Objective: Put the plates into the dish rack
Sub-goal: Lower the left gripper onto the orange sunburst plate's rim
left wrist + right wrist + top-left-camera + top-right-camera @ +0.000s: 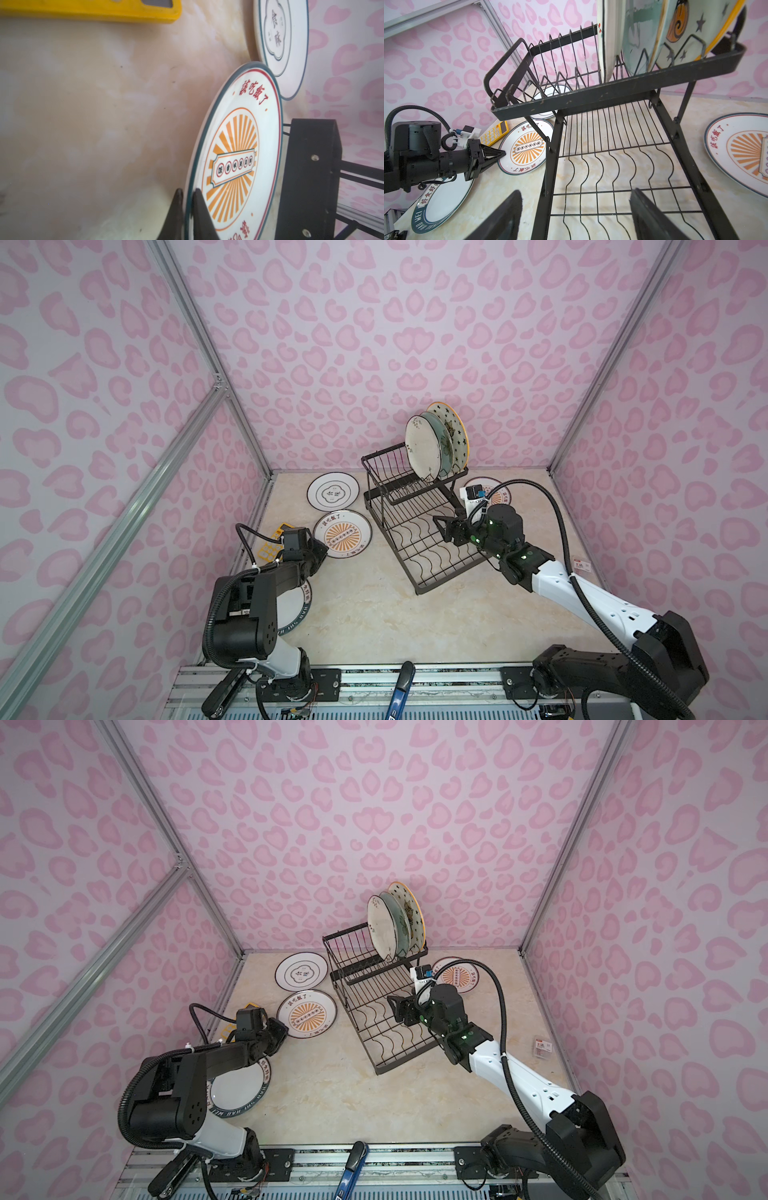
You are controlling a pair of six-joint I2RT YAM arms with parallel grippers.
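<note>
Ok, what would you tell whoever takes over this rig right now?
Left gripper: shut on the rim of the sunburst plate.
Right gripper: open, empty, above the lower tray of the dish rack.
Done: cream floral plate, pale blue plate and starred plate stand in the upper basket.
To do: the gripped plate, black-ringed plate, second sunburst plate right of the rack, green-rimmed lettered plate front left.

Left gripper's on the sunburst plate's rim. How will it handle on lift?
Sunburst plate looks stiff glazed ceramic, probably slick in the left gripper. Held at one rim edge, it may pivot downward. Likely chips if dropped.
</note>
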